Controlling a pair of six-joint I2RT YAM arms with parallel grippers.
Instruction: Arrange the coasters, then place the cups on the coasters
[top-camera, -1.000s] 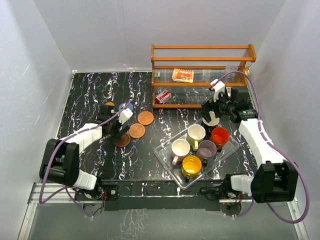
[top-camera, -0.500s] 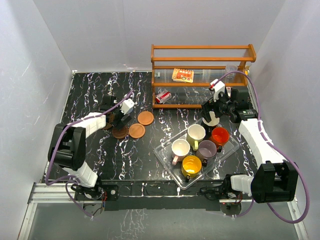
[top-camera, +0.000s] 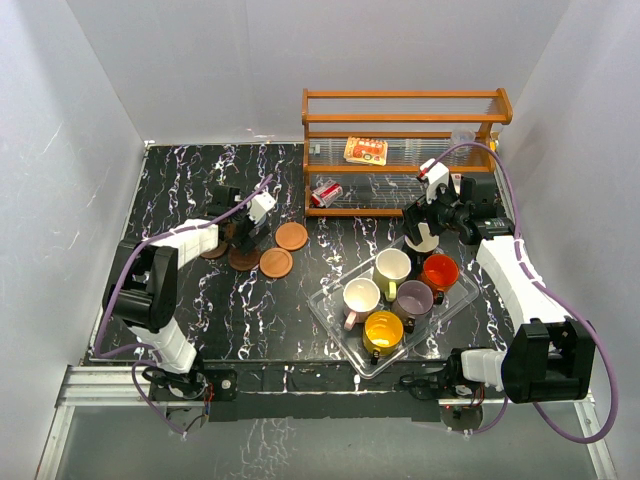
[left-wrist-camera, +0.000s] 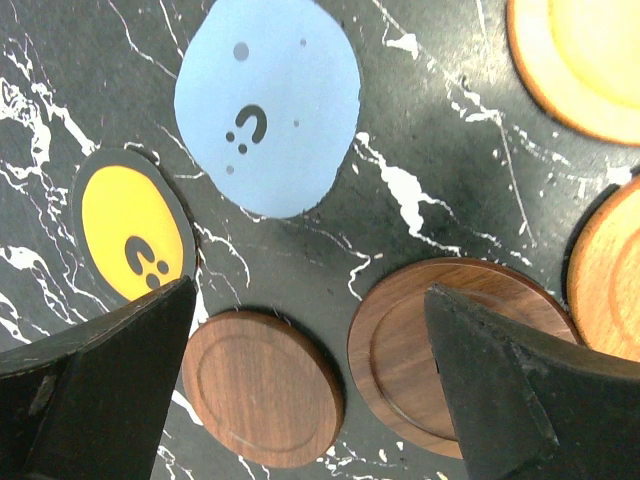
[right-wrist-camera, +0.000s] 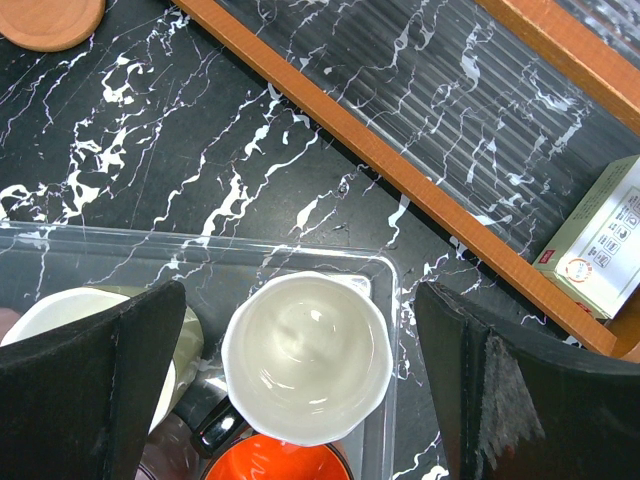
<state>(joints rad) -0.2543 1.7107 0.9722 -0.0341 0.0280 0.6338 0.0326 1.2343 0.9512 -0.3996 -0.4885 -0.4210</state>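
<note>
In the left wrist view my left gripper (left-wrist-camera: 310, 400) hangs open over two dark brown coasters (left-wrist-camera: 263, 385) (left-wrist-camera: 455, 350), one finger on each outer side. A blue-grey coaster (left-wrist-camera: 265, 100) and a yellow dark-rimmed disc (left-wrist-camera: 133, 225) lie beyond them. Orange-brown coasters (top-camera: 291, 236) (top-camera: 275, 262) lie to the right. My right gripper (right-wrist-camera: 305, 380) is open and straddles the white cup without touching it. The olive-cream (top-camera: 392, 266), orange-red (top-camera: 439, 271), mauve (top-camera: 413, 298), pale pink (top-camera: 361, 297) and yellow (top-camera: 383, 330) cups stand in the tray.
The clear plastic tray (top-camera: 330, 310) holds the cups at the front right. A wooden shelf rack (top-camera: 405, 120) stands at the back right, just behind the right gripper, with small boxes (top-camera: 365, 150) on it. White walls enclose the black marbled table (top-camera: 180, 180).
My left arm has stretched farther back, carrying its open gripper from the nearer coaster to above the dark brown pair. The right arm has not moved.
</note>
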